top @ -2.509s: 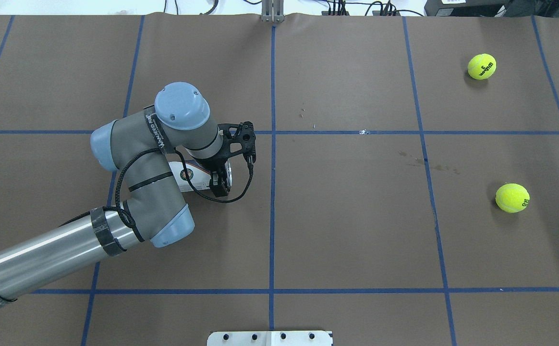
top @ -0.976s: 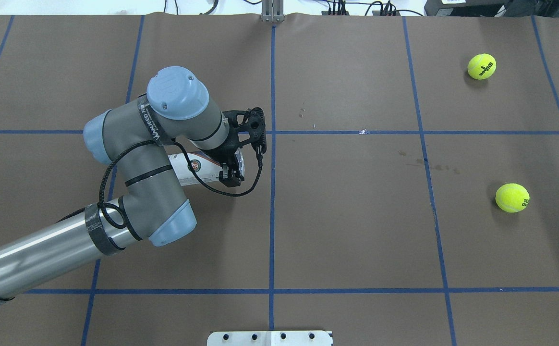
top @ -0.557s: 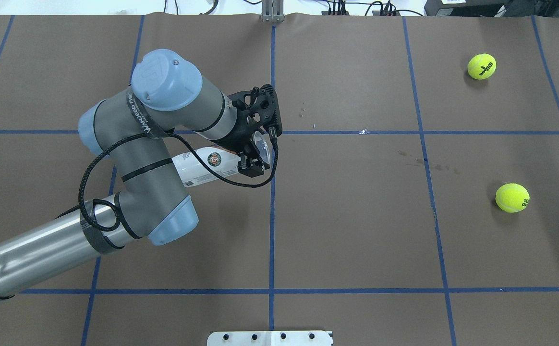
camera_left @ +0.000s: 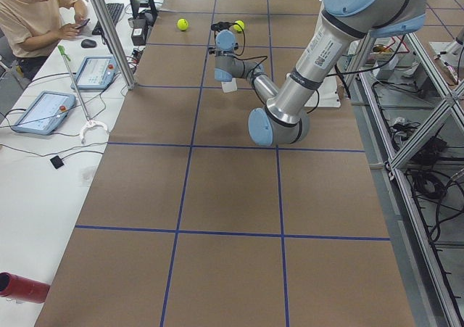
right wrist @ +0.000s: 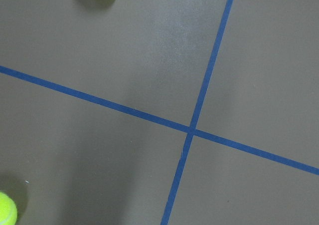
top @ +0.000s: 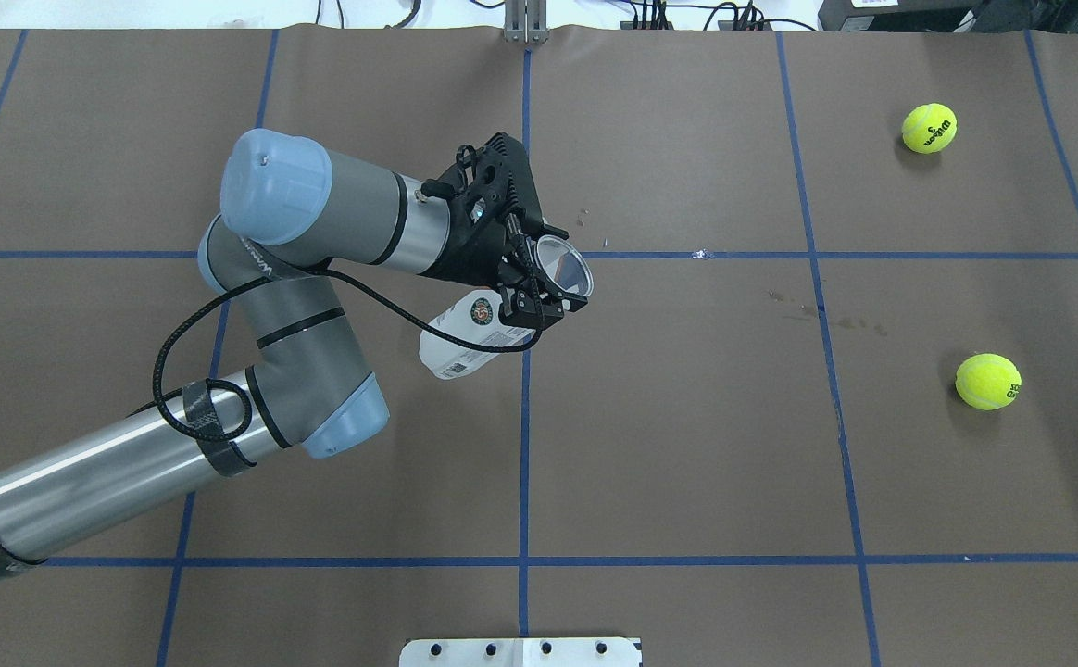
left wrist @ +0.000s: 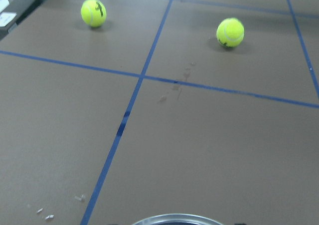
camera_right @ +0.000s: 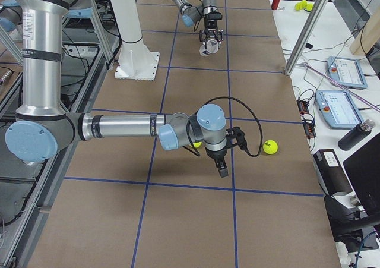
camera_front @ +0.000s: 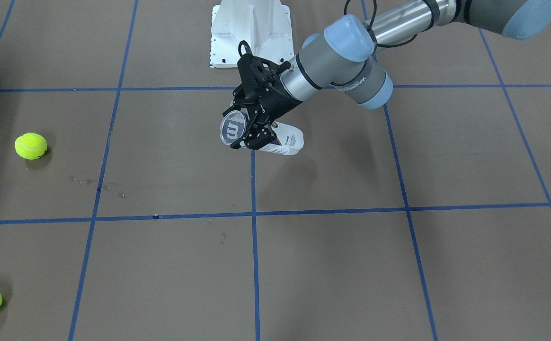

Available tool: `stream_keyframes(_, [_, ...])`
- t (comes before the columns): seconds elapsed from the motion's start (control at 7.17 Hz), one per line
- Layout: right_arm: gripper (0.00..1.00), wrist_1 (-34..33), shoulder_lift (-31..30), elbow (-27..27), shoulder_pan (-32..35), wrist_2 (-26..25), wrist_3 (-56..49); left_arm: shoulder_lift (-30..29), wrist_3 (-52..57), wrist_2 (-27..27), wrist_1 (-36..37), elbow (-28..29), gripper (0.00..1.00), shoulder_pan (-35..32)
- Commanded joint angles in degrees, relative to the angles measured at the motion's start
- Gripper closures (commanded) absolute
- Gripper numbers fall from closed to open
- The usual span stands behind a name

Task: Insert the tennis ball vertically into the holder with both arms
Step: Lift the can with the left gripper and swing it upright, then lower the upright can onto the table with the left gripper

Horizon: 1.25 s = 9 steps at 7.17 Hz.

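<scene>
**Operator:** Report the front-facing view.
**Robot:** My left tool (camera_front: 249, 121) is clamped on the holder (camera_front: 288, 141) just behind its mouth. The holder is clear of the tabletop (camera_front: 351, 265) and tilted, with its mouth toward the camera. Down the bore I see only the logo on its base, so there is no ball inside. The tennis balls (camera_front: 31, 145) lie well apart from it.

**Operator:** Overhead view?
**Robot:** The holder's base end hangs lower and its mouth higher, so it is not upright. Both tennis balls sit on the squares to my right.

**Operator:** Side views?
**Robot:** The left end adds little. From the right end, my right tool (camera_right: 222, 168) hangs well above the tabletop. I cannot tell whether it is open or closed.

**Operator:** Wrist cameras?
**Robot:** On the left wrist, the holder's rim shows at the bottom edge, with both tennis balls ahead. On the right wrist I see tabletop, with one tennis ball at the top edge and one at the lower-left corner.

**Operator:** Progress?
**Robot:** My judgement is that the holder pickup is done. Uprighting the holder, picking up a ball and inserting it remain.
</scene>
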Motion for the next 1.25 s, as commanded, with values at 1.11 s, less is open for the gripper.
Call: stream_keyframes(1.11, [0.0,0.0,0.21,0.91,0.0,0.0,0.01,-8.84,-2.58,15.07,-53.75,26.46,0.3,0.21])
